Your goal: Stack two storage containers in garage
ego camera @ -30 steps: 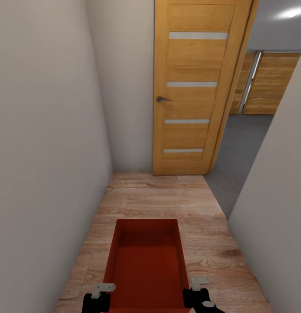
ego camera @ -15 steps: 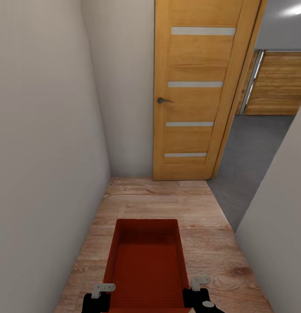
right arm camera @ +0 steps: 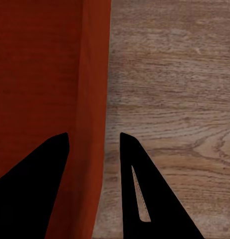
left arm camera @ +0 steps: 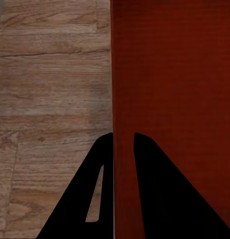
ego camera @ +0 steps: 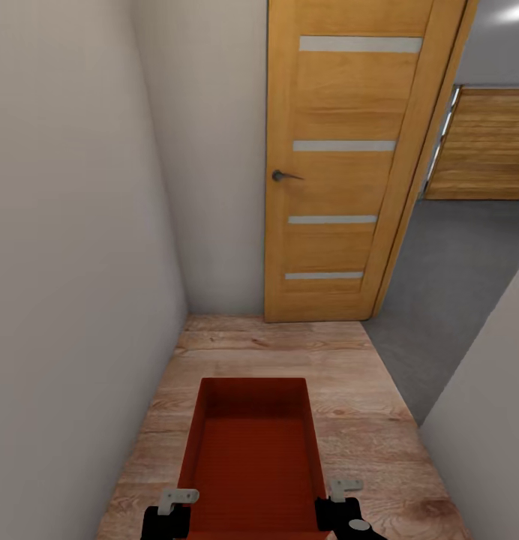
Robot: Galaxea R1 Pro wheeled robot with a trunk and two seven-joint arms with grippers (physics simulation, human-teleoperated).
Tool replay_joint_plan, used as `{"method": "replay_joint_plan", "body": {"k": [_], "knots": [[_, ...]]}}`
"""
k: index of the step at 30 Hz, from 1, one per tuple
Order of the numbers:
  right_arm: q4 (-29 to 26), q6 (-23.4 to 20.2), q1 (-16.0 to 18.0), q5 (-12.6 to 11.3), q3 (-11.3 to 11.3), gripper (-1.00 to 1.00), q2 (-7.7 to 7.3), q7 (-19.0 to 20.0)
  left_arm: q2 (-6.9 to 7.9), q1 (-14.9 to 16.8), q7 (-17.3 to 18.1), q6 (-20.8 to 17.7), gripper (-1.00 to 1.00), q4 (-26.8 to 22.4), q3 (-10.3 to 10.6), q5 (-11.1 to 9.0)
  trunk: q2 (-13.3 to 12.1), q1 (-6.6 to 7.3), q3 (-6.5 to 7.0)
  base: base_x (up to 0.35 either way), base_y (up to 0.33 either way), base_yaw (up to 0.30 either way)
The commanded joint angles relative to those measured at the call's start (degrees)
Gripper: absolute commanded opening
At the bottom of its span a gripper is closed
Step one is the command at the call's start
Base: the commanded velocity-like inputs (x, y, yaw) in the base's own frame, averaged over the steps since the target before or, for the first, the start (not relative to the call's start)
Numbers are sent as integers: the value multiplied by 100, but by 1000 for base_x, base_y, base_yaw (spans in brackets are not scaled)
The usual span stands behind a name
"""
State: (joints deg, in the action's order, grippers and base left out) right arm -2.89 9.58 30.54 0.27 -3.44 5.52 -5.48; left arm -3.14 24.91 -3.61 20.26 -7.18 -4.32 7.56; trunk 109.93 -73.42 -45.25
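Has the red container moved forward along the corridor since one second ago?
Yes. The red container, held by both grippers, is closer to the wooden door, which looks larger now.

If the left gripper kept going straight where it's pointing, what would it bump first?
It already straddles the red container's wall, which the left gripper would slide along. Past that, likely the wood plank floor, though depth is unclear.
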Motion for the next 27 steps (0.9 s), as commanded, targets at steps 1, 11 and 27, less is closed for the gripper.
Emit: {"method": "replay_joint_plan", "body": {"k": [1, 11, 27], "knots": [[8, 18, 4, -18, 4, -100, 1, -50, 2, 5, -79, 21, -100, -2, -173, 62, 2, -3, -5, 345, 0, 0], [8, 18, 4, -18, 4, -100, 0, -50, 0, 5, -79, 21, -100, -2, -169, 62, 2, -3, -5, 345, 0, 0], [8, 18, 4, -18, 3, -100, 1, -50, 3, 5, -79, 30, -100, -2, -172, 62, 2, -3, -5, 154, 43, 0]]}}
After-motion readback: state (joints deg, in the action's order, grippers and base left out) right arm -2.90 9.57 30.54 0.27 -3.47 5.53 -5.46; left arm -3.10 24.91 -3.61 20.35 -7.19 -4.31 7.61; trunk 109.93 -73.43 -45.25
